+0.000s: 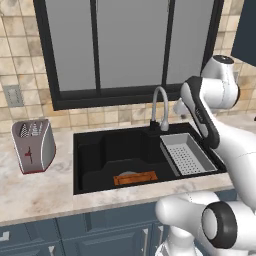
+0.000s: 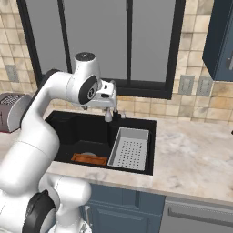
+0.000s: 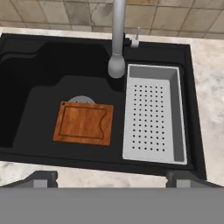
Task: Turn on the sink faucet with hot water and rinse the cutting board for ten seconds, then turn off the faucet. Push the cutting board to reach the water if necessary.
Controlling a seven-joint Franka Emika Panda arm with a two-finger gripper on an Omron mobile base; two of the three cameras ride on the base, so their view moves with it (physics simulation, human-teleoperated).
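Gripper (image 3: 111,177): you have it spread wide, holding nothing, hovering above the sink's front edge.
Faucet (image 3: 117,39): ahead of your fingers; spout mouth aims down into the basin, no water visible (likely off).
Board (image 3: 84,123): lies flat on the sink (image 3: 35,96) floor, below and ahead-left of your gripper, partly over the drain, just left of the spout line; may need a push.
Rack (image 3: 153,118): ahead-right, beside the board.
Writing: none readable.

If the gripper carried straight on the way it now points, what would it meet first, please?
Probably the cutting board on the sink floor, or bare floor beside it; the open gripper looks down into the basin, though depth is unclear.
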